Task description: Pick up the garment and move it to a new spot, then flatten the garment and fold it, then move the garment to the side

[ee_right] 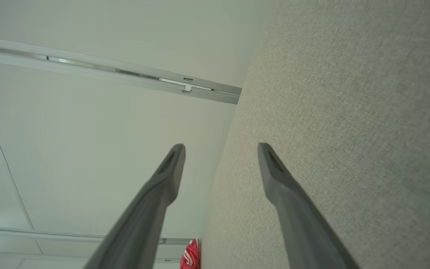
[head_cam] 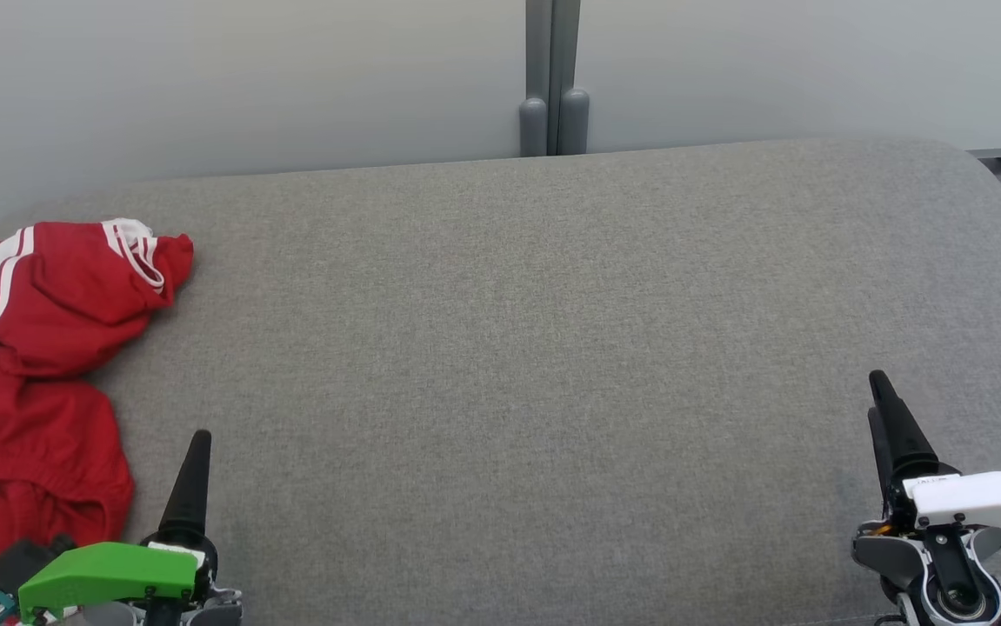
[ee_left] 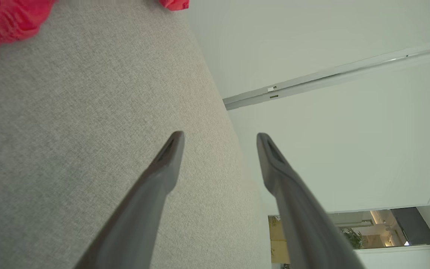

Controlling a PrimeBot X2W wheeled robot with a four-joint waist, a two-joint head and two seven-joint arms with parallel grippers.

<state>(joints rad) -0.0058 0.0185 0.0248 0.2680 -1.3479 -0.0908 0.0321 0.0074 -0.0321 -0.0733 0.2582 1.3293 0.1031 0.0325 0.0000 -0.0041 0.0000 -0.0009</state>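
The garment point(head_cam: 39, 365) is red with white stripes and lies crumpled at the far left of the grey fabric surface point(head_cam: 535, 365). Its edge shows as a red patch point(ee_left: 7, 20) at the top left of the left wrist view and as a small red scrap point(ee_right: 190, 256) at the bottom of the right wrist view. My left gripper point(head_cam: 197, 439), under a green cover, stands at the lower left just right of the garment, open and empty point(ee_left: 220, 136). At the lower right my right gripper point(head_cam: 878, 382), white-cased, stands open and empty too point(ee_right: 221, 147).
A pale wall panel point(head_cam: 248, 78) runs behind the surface, with a grey post point(head_cam: 552, 87) at its middle. The surface's far edge curves down at the right corner point(head_cam: 978, 165).
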